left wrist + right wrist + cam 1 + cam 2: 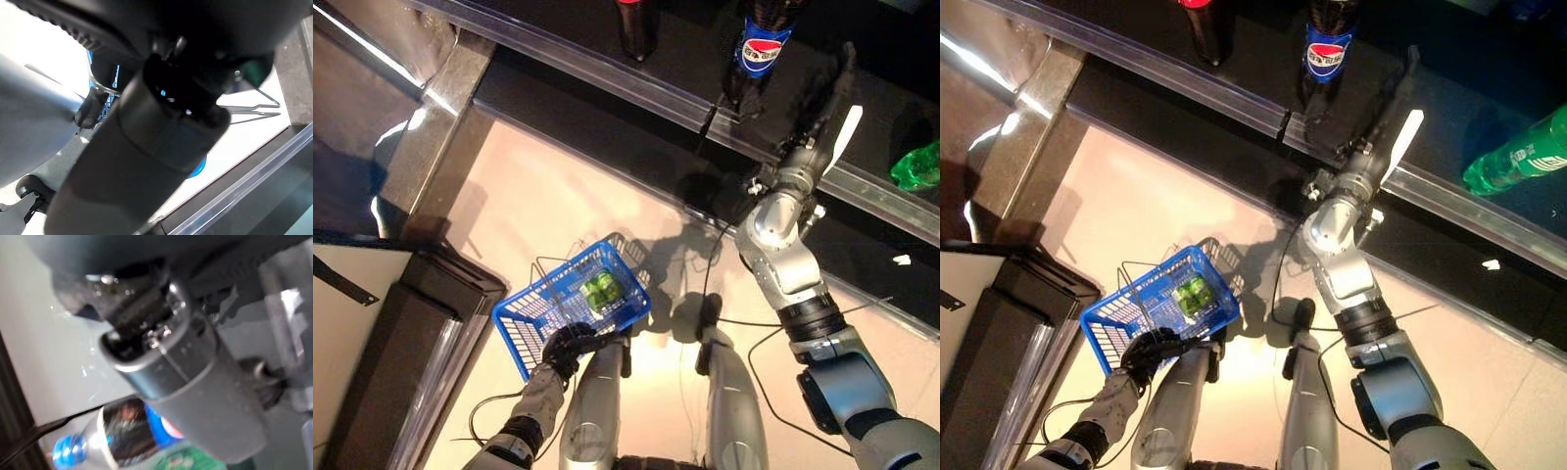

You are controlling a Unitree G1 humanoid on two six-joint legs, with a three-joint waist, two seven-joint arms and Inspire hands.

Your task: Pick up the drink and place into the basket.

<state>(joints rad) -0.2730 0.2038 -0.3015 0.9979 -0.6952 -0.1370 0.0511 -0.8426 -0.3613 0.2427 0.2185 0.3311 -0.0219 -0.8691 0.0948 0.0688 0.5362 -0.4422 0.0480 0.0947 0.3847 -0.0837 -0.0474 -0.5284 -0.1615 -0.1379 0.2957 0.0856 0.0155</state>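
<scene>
A dark cola bottle with a blue label [759, 54] stands on the dark shelf ahead; it also shows in the right wrist view [120, 431] with its blue cap. My right hand [818, 116] reaches over the shelf just right of that bottle, fingers straight and open, holding nothing. My left hand [568, 346] is shut on the wire handles of the blue basket [533, 315], which hangs low at the left. Green drinks [600, 291] lie inside the basket.
A dark bottle with a red label [634, 24] stands further left on the shelf. A green bottle [1518, 157] stands on the shelf at the right. A clear rail [607, 73] runs along the shelf's front edge. A dark cabinet [401, 333] stands at the left.
</scene>
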